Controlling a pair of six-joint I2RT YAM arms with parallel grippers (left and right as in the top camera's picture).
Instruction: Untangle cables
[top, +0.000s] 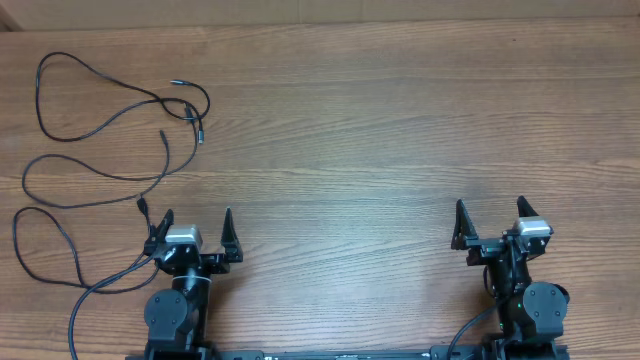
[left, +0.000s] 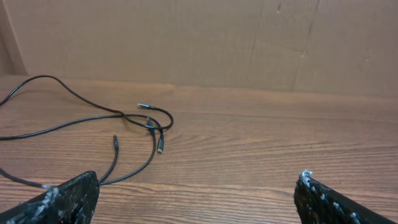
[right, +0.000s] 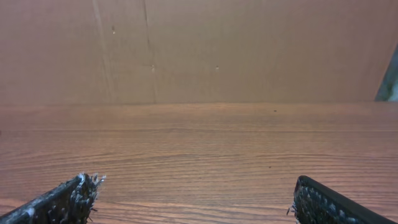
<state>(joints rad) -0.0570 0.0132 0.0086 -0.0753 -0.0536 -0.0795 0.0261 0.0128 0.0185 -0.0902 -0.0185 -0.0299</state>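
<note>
Several thin black cables (top: 100, 120) lie in loose loops on the wooden table's far left, crossing one another near their plug tips (top: 190, 108). In the left wrist view the same cables (left: 134, 118) lie ahead and to the left. My left gripper (top: 197, 225) is open and empty at the table's near edge, with one cable plug (top: 142, 205) just left of its left finger. My right gripper (top: 490, 215) is open and empty at the near right, far from the cables. It also shows open in the right wrist view (right: 196, 193).
A brown cardboard wall (left: 249, 43) stands along the table's far edge. The wooden tabletop (top: 400, 130) spreads between the arms and to the right. A thicker arm wire (top: 90, 300) runs near the left arm's base.
</note>
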